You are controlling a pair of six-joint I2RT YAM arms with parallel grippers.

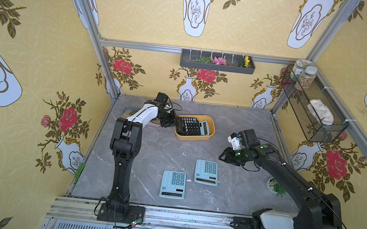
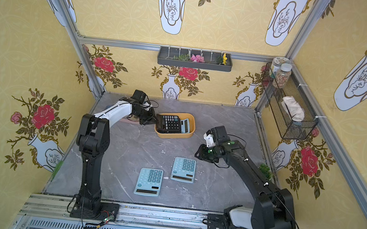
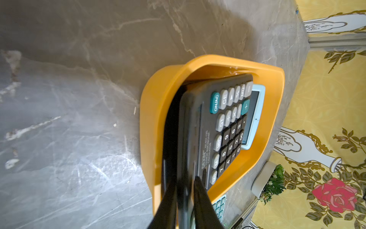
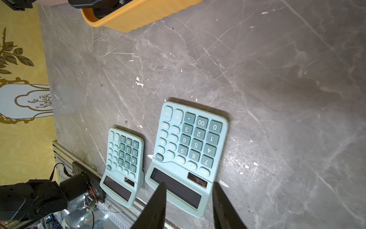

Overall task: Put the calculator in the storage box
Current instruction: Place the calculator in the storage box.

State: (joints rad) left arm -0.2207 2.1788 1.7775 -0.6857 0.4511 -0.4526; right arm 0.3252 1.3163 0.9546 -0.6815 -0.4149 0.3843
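The yellow-orange storage box [image 1: 198,138] [image 2: 175,136] [image 3: 158,119] stands at the back middle of the grey table. A black calculator [image 1: 189,126] [image 2: 170,124] [image 3: 227,123] leans tilted inside it, lying partly over a light-blue calculator [image 1: 205,127] [image 3: 255,119]. My left gripper [image 1: 175,123] [image 3: 184,180] is at the box's left end, its fingers close on both sides of the black calculator's edge. Two more light-blue calculators [image 1: 173,184] [image 1: 206,172] [image 4: 123,164] [image 4: 188,154] lie flat near the front. My right gripper [image 1: 223,158] [image 4: 189,183] hangs open above the right one, holding nothing.
A pink-and-blue planter tray [image 1: 131,111] sits behind the left arm. A small potted plant [image 1: 275,185] stands by the right wall under the right arm. On the walls hang a dark grey tray [image 1: 217,62] and a wire basket [image 1: 314,111].
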